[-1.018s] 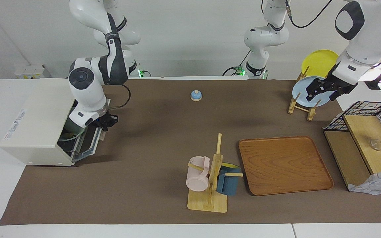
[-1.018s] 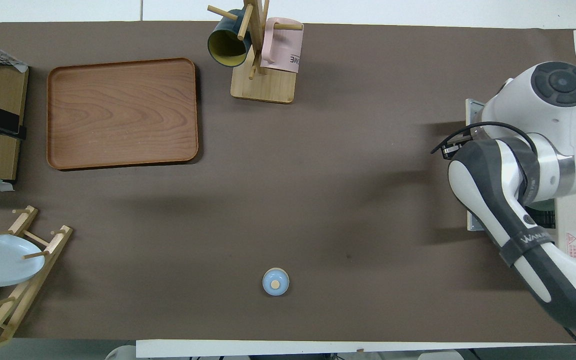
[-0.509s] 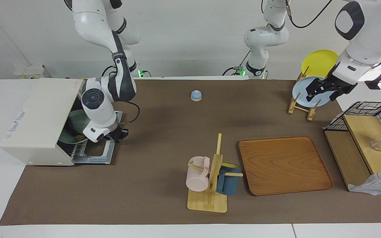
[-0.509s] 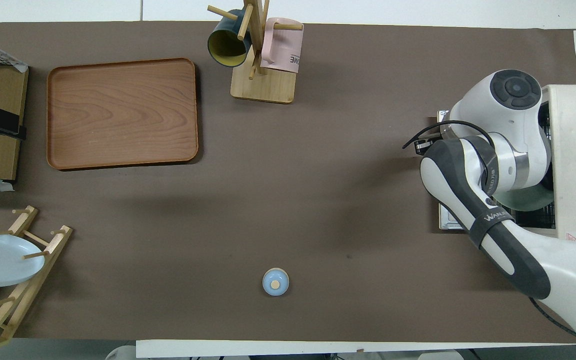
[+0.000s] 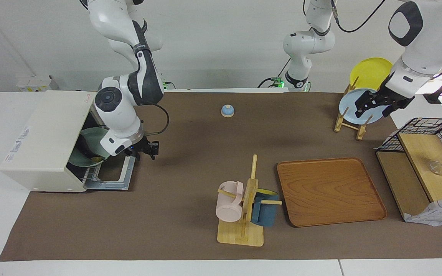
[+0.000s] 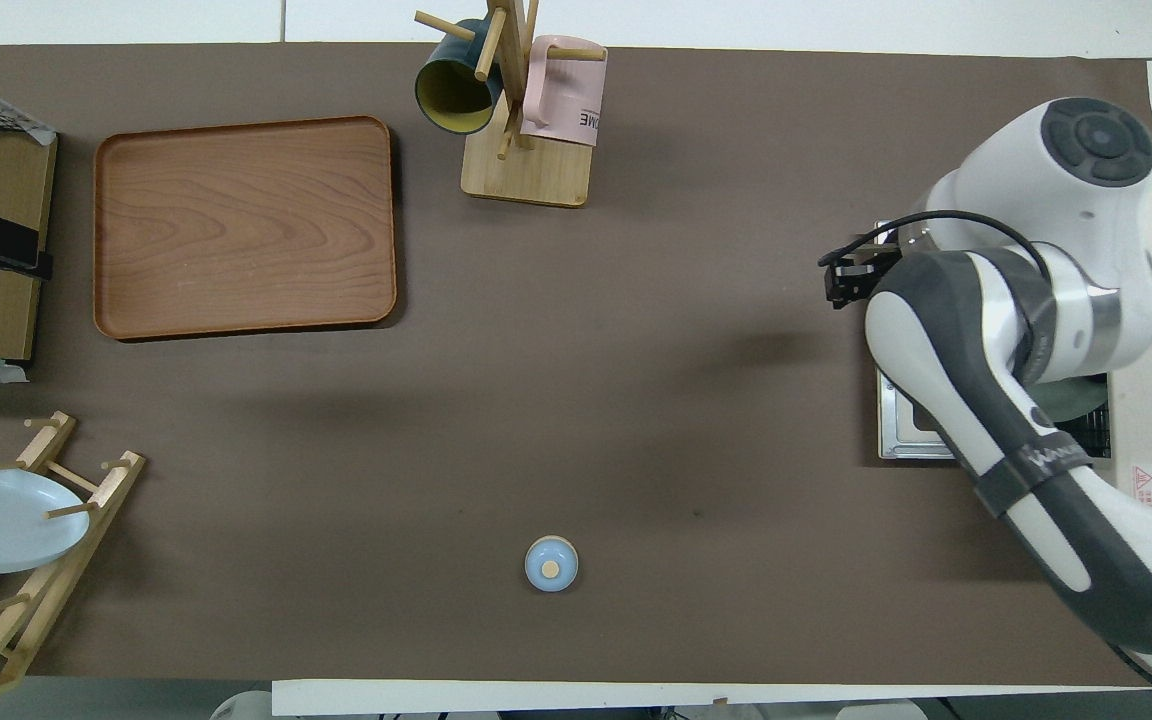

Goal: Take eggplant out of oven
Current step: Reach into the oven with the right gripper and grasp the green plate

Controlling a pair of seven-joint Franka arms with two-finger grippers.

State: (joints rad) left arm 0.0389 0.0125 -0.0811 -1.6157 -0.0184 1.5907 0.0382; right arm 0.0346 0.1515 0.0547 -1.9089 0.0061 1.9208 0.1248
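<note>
The cream-white oven point(image 5: 44, 138) stands at the right arm's end of the table with its door point(image 5: 109, 177) lying open and flat. Inside it, a green plate point(image 5: 90, 140) rests on the rack, and a dark shape with a greenish tip point(image 5: 96, 158) lies on the plate; this looks like the eggplant, mostly hidden by the arm. My right gripper point(image 5: 146, 150) hangs open and empty just above the door's outer edge, and it also shows in the overhead view point(image 6: 851, 282). My left gripper point(image 5: 374, 105) waits open in the air by the plate rack.
A wooden tray point(image 5: 330, 191) and a mug stand point(image 5: 244, 214) with a pink mug and a blue mug sit farther from the robots. A small blue bell point(image 5: 227, 110) sits near the robots. A plate rack point(image 5: 349, 122) and a wire shelf point(image 5: 420, 168) stand at the left arm's end.
The oven door has swung from partly open to flat. My right gripper has let go of it and moved away from the oven toward the table's middle. The left arm has not moved.
</note>
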